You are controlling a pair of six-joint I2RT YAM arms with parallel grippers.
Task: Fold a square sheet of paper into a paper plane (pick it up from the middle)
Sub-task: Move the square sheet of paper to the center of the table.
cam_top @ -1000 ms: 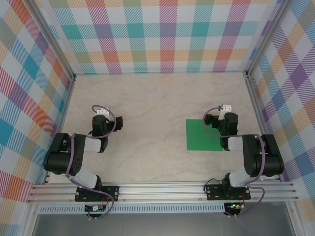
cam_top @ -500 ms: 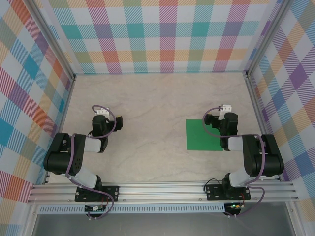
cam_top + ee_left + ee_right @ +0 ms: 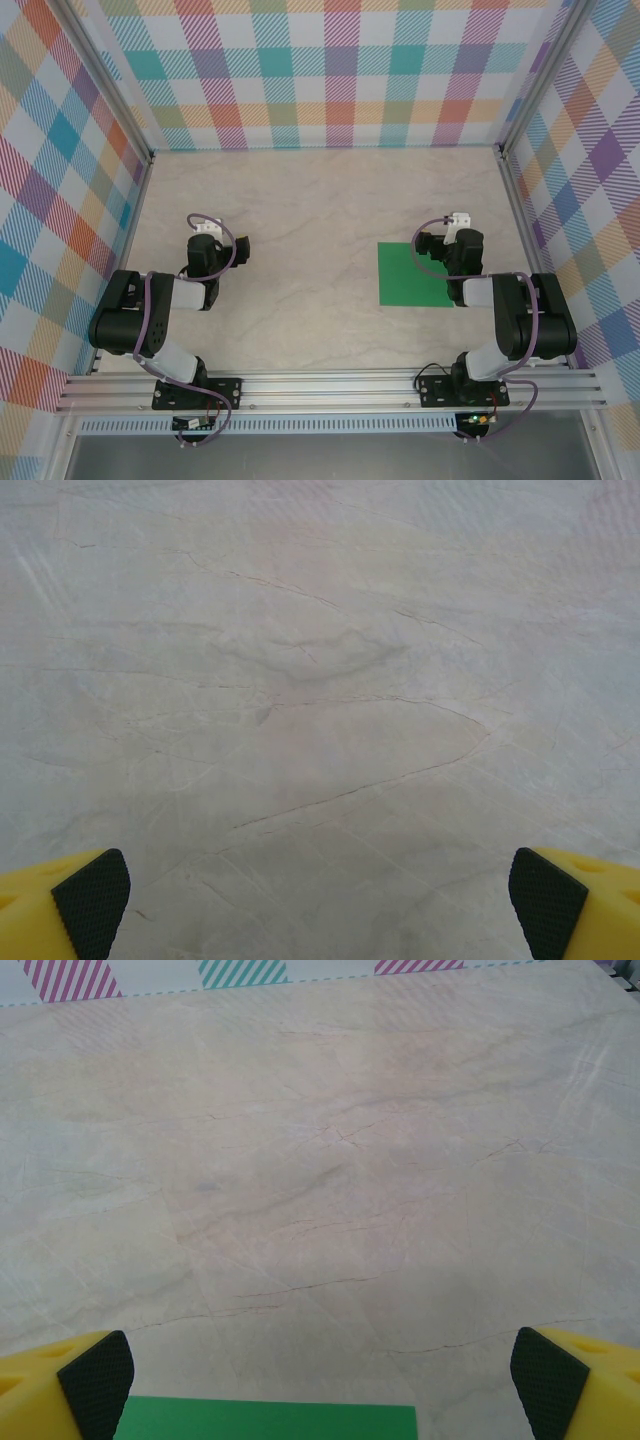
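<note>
The square sheet of paper is plain green and lies flat and uncreased on the marbled table, right of centre. My right gripper hangs over the sheet's far right corner, and the arm hides the sheet's right edge. In the right wrist view the sheet is a green strip at the bottom edge, and the right gripper stands open with bare table between its fingertips. My left gripper is far to the left, away from the sheet. The left gripper stands open over bare table, its pads wide apart.
Checked walls close in the table at the back and on both sides. An aluminium rail with the arm bases runs along the near edge. Bare tabletop stretches between the arms and towards the back wall.
</note>
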